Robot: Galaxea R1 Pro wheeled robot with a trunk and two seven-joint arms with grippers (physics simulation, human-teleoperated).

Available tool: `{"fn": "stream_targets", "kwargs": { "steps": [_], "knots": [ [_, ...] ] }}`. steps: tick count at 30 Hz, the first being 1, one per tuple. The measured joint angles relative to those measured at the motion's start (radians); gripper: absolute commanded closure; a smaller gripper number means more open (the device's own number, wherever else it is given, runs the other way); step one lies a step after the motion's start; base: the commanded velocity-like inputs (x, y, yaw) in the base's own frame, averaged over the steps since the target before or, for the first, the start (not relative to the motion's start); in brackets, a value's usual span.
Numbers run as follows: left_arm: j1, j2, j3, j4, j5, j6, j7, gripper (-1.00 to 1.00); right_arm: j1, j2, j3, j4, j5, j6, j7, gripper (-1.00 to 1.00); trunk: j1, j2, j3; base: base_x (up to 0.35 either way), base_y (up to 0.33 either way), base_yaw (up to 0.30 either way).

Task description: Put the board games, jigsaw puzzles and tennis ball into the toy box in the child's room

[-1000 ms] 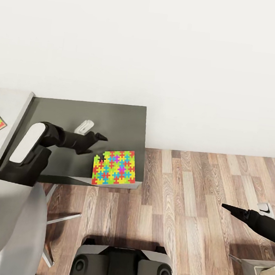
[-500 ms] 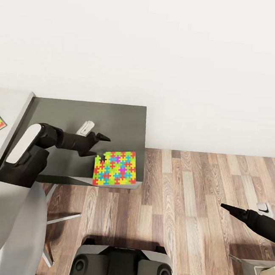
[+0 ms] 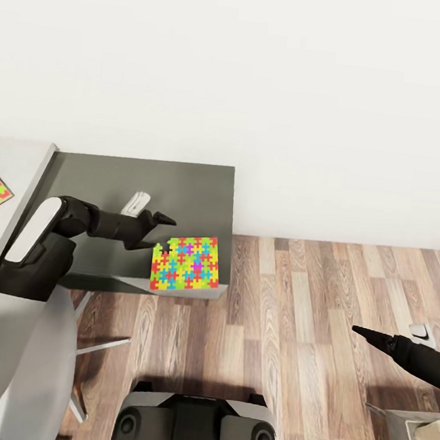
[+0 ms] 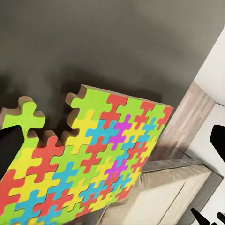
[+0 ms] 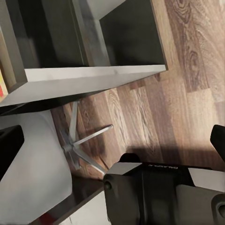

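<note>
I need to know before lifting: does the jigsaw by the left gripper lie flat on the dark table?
Flat, not tilted: the jigsaw shows its thick edge in the left wrist view, on the dark table.

Wall: plain white, behind everything in the head view.
Floor: wood planks in mixed brown and grey tones.
Chair: pale grey seat, low at the head view's left; its metal star base stands on the planks.
Small white object: lies on a dark grey top; too small to identify.
</note>
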Motion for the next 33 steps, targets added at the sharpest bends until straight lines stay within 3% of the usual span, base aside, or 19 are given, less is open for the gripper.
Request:
{"fn": "stream_targets", "kwargs": {
  "steps": [33],
  "knots": [
    [0.012,0.020,0.001,-0.006,-0.008,-0.008,0.020,-1.00,0.000,0.000,0.001,-0.001,0.000,0.000,0.000,-1.00,0.000,0.000,0.000,-0.018,0.000,0.000]
  ]
}}
